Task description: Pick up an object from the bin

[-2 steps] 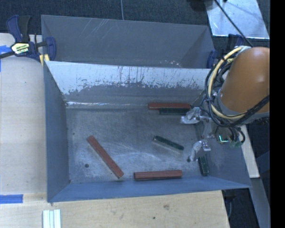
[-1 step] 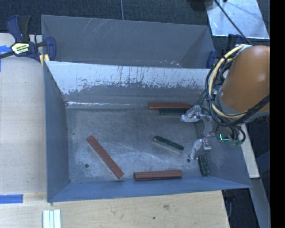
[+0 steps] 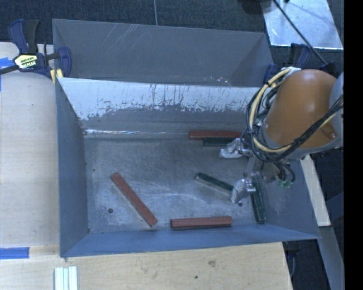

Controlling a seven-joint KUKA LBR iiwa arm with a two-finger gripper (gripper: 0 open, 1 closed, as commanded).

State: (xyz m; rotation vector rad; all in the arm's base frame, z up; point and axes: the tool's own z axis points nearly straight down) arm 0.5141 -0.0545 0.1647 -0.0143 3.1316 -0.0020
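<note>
My gripper (image 3: 237,171) hangs open at the right side of the bin, one metal fingertip (image 3: 232,150) towards the back and the other towards the front, with only bin floor between them. A thin dark green stick (image 3: 213,181) lies slanted on the floor, its right end just beside the front fingertip. A second dark stick (image 3: 258,205) lies along the right wall, below the gripper. A red-brown bar (image 3: 215,135) rests against the back wall, just behind the rear fingertip, with a dark piece under its right half.
A red-brown bar (image 3: 133,199) lies diagonally on the left of the floor, and a similar bar (image 3: 201,222) lies along the front wall. The arm's orange cover and cables overhang the bin's right wall.
</note>
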